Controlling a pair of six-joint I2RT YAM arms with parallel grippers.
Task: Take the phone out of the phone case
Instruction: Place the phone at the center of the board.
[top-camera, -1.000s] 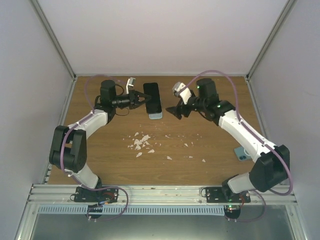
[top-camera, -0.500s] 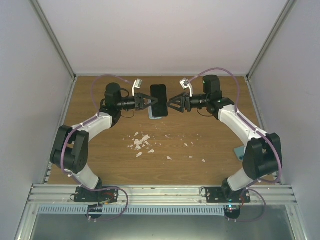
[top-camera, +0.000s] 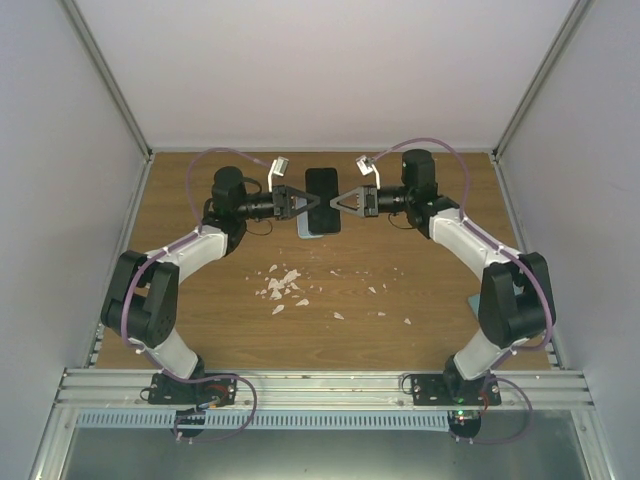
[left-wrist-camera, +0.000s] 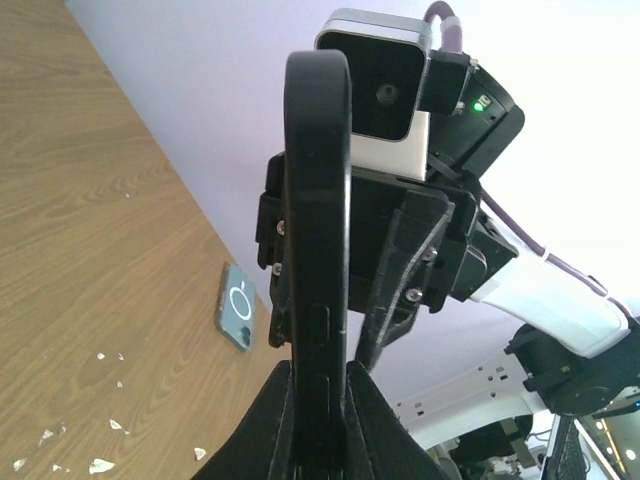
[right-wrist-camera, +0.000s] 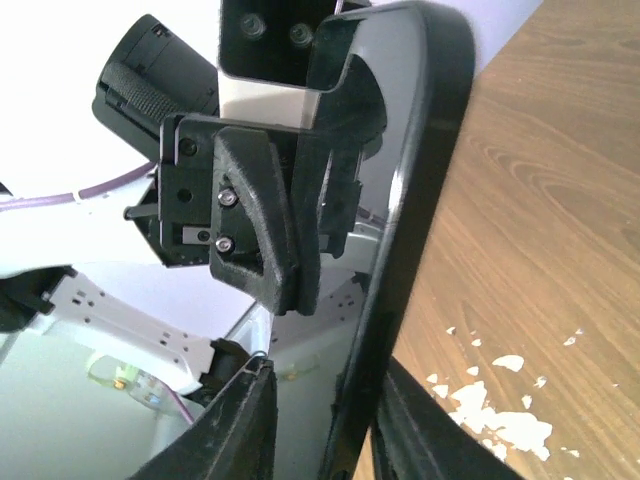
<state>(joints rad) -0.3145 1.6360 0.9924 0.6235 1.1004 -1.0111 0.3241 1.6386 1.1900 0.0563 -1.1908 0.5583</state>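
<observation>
A black phone in its dark phone case (top-camera: 322, 200) hangs above the back middle of the table, held by my left gripper. My left gripper (top-camera: 303, 201) is shut on its left long edge. In the left wrist view the case's edge with side buttons (left-wrist-camera: 318, 200) runs up from between those jaws (left-wrist-camera: 320, 405). My right gripper (top-camera: 340, 201) is closing on the opposite edge. In the right wrist view the glossy screen (right-wrist-camera: 400, 200) stands between its fingers (right-wrist-camera: 330, 410). One finger is at the back and the other sits at the reflective glass.
A light-blue flat thing (top-camera: 312, 232) lies on the table under the held phone. A blue-green phone-shaped slab (left-wrist-camera: 238, 318) lies at the right, mostly behind the right arm. White scraps (top-camera: 283, 285) are scattered mid-table. White walls enclose three sides.
The right arm swung left to the phone and its wide-open jaws began closing on the phone's right edge. The left gripper carried the phone slightly right and kept its grip.
</observation>
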